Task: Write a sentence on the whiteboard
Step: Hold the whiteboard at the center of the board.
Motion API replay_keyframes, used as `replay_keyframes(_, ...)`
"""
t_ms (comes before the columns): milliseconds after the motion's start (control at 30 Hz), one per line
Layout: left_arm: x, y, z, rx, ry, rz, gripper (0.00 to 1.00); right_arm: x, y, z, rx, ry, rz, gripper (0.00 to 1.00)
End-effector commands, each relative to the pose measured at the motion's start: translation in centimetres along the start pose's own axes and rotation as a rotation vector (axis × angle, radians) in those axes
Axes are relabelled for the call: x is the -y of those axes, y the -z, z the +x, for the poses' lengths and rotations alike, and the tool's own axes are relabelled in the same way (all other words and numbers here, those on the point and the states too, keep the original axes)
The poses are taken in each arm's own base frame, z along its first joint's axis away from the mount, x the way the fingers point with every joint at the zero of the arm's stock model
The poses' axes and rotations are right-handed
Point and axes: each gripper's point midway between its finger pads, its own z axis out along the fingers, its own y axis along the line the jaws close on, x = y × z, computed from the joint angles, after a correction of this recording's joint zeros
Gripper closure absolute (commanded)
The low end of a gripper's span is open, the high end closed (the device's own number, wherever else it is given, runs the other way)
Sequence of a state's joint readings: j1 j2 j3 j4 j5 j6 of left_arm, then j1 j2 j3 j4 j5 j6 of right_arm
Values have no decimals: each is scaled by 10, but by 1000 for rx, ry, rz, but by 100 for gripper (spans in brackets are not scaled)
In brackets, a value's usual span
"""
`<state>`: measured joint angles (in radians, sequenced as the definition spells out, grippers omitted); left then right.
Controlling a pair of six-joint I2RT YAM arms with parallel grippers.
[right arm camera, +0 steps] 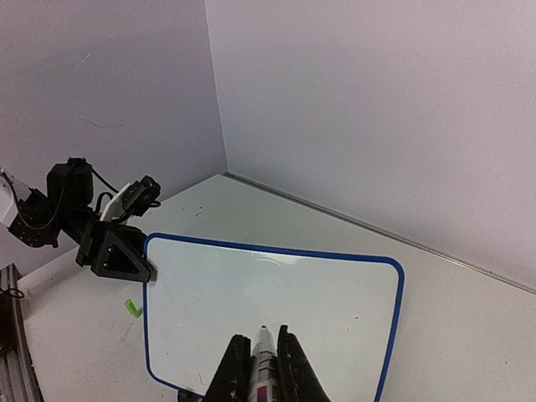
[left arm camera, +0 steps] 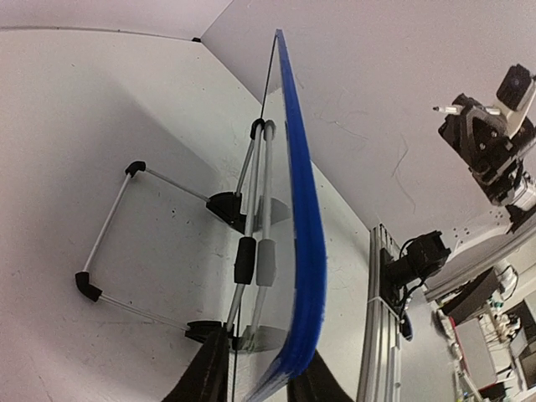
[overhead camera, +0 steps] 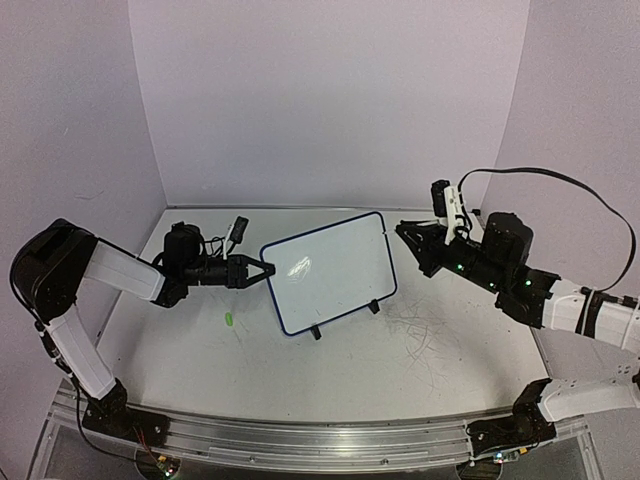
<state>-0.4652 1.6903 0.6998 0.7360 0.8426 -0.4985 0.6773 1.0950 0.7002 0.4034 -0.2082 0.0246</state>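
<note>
Left wrist: whiteboard (left arm camera: 303, 219) edge-on, face hidden

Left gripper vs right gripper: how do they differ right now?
1. Load: the left gripper is clamped on the whiteboard; the right gripper is clamped on a marker.
2. Position, top view: the left gripper is at the board's left edge; the right gripper sits off its upper right corner, apparently not touching it.
Shared: both are shut on something and point in towards the board, whose face is blank.
</note>
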Motion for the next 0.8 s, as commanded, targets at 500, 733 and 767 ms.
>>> replay_keyframes(500, -5, 0, -6, -6, -136, -15, 100, -6, -8, -4, 4, 8, -24, 100)
replay_keyframes(733, -6, 0, -8, -11, -150, -27, 100, -19, -25, 7, -59, 41, -62, 100)
replay_keyframes(767, -6, 0, -7, -12, -150, -28, 100, -21, -27, 9, -68, 56, -61, 100)
